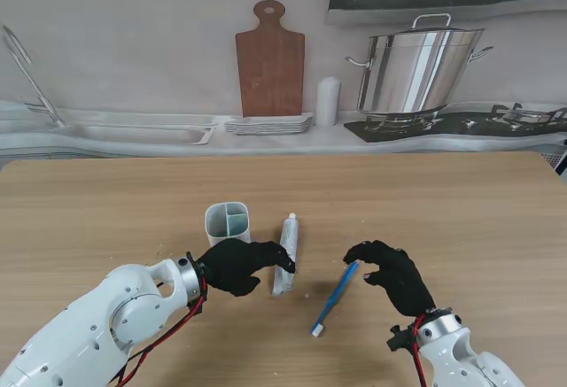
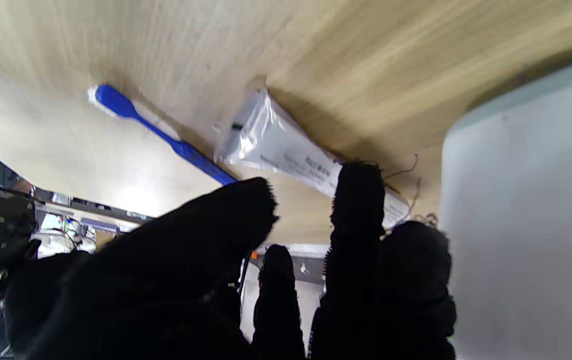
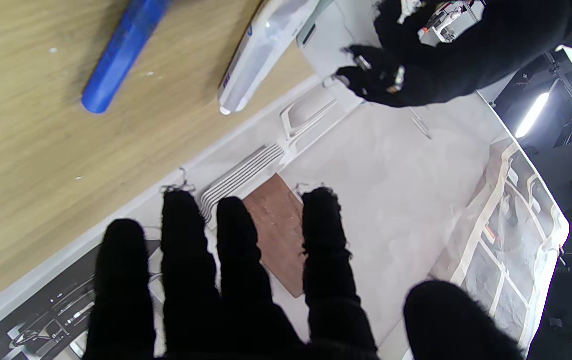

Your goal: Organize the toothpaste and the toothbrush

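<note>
Kitchen-style backdrop behind a pale wooden table [image 1: 106,201]. The white squeezable toothpaste tube [image 1: 285,254] lies flat just right of the grey-white divided plastic holder cup [image 1: 228,222], the blue plastic toothbrush [image 1: 336,298] near it on the right; both rest on the table, outside the cup. The left hand [image 1: 237,265] reaches over the tube, fingers parted and curled at its edge, apparently to grasp it; no closed grip is visible. The right hand [image 1: 392,274] hovers beside the brush handle, fingers [image 3: 186,235] spread, holding nothing.
</note>
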Tool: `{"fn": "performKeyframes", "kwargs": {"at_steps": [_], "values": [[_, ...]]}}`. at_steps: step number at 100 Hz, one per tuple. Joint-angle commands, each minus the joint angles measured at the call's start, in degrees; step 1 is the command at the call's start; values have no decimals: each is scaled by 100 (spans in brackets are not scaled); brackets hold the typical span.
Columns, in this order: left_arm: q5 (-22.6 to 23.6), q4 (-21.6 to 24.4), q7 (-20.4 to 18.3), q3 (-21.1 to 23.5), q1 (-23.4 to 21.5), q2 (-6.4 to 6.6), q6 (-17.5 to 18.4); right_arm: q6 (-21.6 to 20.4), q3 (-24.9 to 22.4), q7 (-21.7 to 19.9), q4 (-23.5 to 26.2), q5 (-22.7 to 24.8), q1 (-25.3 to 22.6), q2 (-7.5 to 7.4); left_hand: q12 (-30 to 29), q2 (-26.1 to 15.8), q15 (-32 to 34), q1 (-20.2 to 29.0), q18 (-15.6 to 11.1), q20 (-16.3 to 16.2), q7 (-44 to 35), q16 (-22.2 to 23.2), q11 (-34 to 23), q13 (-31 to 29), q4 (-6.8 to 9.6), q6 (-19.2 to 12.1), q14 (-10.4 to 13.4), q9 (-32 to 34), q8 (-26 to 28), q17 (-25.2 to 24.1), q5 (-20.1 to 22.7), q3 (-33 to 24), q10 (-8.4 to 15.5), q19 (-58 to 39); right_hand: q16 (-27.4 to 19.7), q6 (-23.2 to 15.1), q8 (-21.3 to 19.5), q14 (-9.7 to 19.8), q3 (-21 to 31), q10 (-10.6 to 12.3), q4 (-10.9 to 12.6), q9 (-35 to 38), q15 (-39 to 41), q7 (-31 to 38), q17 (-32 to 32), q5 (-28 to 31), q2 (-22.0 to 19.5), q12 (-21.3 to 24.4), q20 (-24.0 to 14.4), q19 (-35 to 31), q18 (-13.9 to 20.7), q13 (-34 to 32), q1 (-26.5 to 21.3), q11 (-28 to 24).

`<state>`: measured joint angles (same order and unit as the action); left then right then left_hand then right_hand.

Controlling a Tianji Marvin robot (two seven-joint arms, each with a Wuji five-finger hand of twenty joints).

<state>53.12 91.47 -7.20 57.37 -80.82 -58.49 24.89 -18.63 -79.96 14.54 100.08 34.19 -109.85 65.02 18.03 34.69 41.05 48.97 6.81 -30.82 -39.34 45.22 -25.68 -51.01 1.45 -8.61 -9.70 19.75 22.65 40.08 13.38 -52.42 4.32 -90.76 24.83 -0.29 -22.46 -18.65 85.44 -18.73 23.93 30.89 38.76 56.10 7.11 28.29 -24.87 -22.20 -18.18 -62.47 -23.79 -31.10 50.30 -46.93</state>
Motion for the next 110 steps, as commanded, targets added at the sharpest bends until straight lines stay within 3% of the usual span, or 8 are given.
{"fn": "performKeyframes", "kwargs": {"at_steps": [1, 38, 86, 89, 92, 97, 100, 110], "values": [[158, -118, -64, -75, 91, -13, 74, 2, 2, -60, 39, 34, -90, 25, 181, 255, -2, 303, -539, -36, -176, 190, -65, -187, -202, -232, -266, -301, 110, 93, -241, -120, 161, -112, 87, -105, -10, -75, 451, 82, -20, -64, 4, 17, 13, -59, -1512, -60, -81, -88, -24, -42, 536, 6], [958, -680, 545, -816, 659, 28, -138, -45, -15, -79, 67, -6, -151, 26, 238, 205, 1299, -142, -1370, 81, -232, 505, -224, -469, -145, -557, 59, -505, 274, 604, -528, -94, 224, -801, 122, -130, -4, -85, 451, 85, -44, -62, 37, 7, 118, -55, -1512, -57, -127, -160, -97, -138, 550, 14], [1299, -1228, 1313, -1856, 1391, -8, -670, -30, -56, -90, 123, -123, -247, 40, 373, 117, 1650, -259, -1519, 121, -239, 424, -384, -479, -166, -582, 257, -510, 335, 664, -549, 54, 42, -1005, 173, -125, 7, -84, 451, 80, -95, -58, 84, -14, 216, -21, -1512, -56, -175, -216, -153, -272, 554, 15], [1289, -1246, 1327, -1913, 1422, -14, -697, -32, -63, -89, 126, -133, -257, 42, 405, 94, 1703, -275, -1519, 117, -285, 425, -429, -500, -154, -574, 280, -475, 372, 680, -547, 68, -140, -1034, 176, -128, 9, -85, 451, 81, -101, -58, 86, -19, 228, -24, -1512, -56, -179, -222, -150, -282, 551, 15], [1265, -1269, 1340, -1970, 1451, -23, -720, -33, -72, -85, 129, -141, -267, 44, 440, 100, 1770, -285, -1514, 115, -384, 419, -472, -534, -136, -576, 293, -381, 447, 702, -556, 71, -33, -1072, 178, -133, 10, -80, 451, 76, -107, -58, 87, -21, 231, -22, -1512, -55, -181, -223, -150, -289, 552, 17], [1212, -1313, 1376, -2075, 1503, -41, -756, -35, -88, -82, 136, -158, -288, 47, 500, 102, 1865, -301, -1503, 109, -492, 429, -553, -619, -141, -560, 355, -250, 529, 745, -521, 94, -300, -1131, 182, -133, 11, -83, 451, 71, -117, -54, 90, -23, 238, -20, -1512, -54, -183, -224, -158, -300, 554, 21], [1189, -1336, 1397, -2135, 1533, -48, -774, -37, -98, -80, 140, -170, -300, 50, 549, 99, 1949, -303, -1506, 115, -564, 469, -605, -603, -154, -550, 133, -145, 595, 773, -495, 113, -344, -1162, 185, -133, 11, -88, 451, 70, -120, -55, 93, -23, 243, -20, -1512, -53, -185, -226, -158, -309, 554, 23], [1085, -1431, 1458, -2348, 1647, -82, -810, -39, -130, -82, 152, -216, -332, 56, 670, 88, 2087, -287, -1477, 122, -838, 515, -742, -756, -184, -528, 325, 179, 811, 819, -302, 136, -444, -1263, 193, -137, 11, -90, 451, 71, -130, -44, 99, -24, 255, -7, -1512, -52, -191, -231, -175, -324, 554, 24]]}}
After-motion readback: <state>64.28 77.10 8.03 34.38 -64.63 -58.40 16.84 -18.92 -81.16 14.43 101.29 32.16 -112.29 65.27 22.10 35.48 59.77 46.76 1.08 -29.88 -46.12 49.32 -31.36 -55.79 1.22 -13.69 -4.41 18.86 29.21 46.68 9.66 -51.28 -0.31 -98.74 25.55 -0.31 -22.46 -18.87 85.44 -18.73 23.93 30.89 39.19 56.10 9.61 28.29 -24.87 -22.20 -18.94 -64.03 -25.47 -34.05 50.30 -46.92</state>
